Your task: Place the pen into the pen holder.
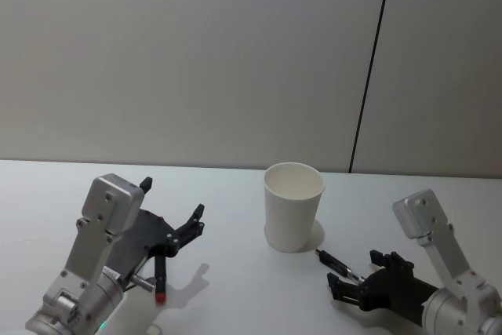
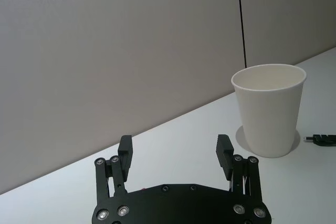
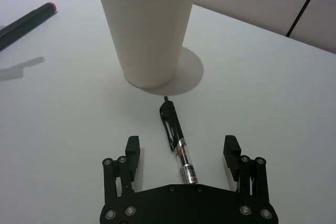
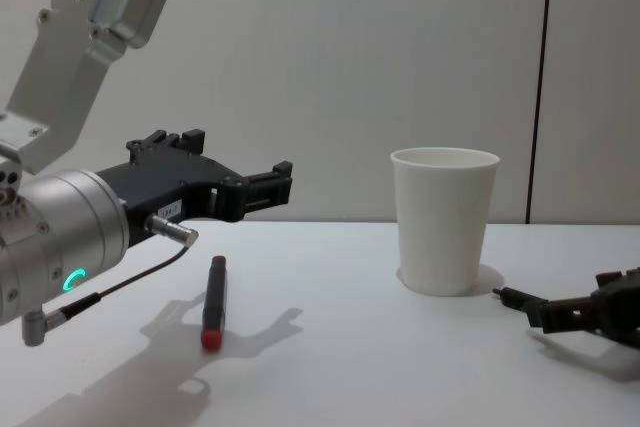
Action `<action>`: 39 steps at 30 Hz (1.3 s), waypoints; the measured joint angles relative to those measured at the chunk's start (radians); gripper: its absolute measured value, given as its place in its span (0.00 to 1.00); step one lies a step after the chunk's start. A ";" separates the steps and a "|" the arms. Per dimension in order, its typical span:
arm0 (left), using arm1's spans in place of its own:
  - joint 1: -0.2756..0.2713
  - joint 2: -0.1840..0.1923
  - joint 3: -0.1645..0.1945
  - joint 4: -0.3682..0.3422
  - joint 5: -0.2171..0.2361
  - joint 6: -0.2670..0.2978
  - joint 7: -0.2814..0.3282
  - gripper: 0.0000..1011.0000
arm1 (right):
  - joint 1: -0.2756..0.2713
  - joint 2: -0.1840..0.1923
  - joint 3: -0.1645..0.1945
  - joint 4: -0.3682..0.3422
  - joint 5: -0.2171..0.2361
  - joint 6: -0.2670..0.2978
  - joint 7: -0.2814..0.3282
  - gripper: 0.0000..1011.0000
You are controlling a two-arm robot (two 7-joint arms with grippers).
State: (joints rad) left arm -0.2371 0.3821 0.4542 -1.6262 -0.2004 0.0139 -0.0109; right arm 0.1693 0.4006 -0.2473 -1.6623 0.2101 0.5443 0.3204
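Low on the robot's right, the right pincer (image 1: 354, 274) sits close over the white tabletop (image 1: 235, 288) with its jaws spread wide. It grips nothing. A black pen (image 3: 176, 137) with a clear section in its barrel lies flat on the tabletop, running lengthwise between the two fingers, and there is a gap on either side of it in the right wrist view. Its button end points at the paper cup (image 1: 292, 205) and stops just short of the cup's base, inside the cup's shadow. From the chest view the pen's button end pokes out ahead of the right pincer (image 4: 590, 312) toward the cup (image 4: 443, 222).

The cup stands upright near the middle of the tabletop, mouth up, and what shows of its inside is bare.

On the robot's left, the left pincer (image 4: 240, 162) hovers well above the tabletop, level and aimed forward. Its jaws are also fully apart and hold nothing, as the left wrist view (image 2: 175, 148) confirms. Beneath it a red-ended pen (image 4: 213, 302) with a dark barrel lies flat on the tabletop, red end toward the robot, well apart from the cup. The pincer's shadow falls just beside it.

Behind the tabletop stands a plain grey wall (image 1: 196, 60).
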 joint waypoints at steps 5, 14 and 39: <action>0.000 0.000 0.000 0.000 0.000 0.000 0.000 0.99 | 0.002 0.000 -0.004 0.000 -0.001 0.004 -0.002 0.99; 0.000 0.000 0.000 0.000 0.000 0.000 0.000 0.99 | 0.004 -0.001 -0.008 0.003 -0.011 0.015 -0.004 0.99; 0.000 0.000 0.000 0.000 0.000 0.000 0.000 0.99 | 0.006 -0.007 -0.009 0.008 -0.028 0.024 -0.009 0.70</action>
State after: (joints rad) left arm -0.2371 0.3821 0.4542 -1.6262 -0.2004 0.0139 -0.0109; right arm 0.1754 0.3935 -0.2561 -1.6547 0.1825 0.5680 0.3114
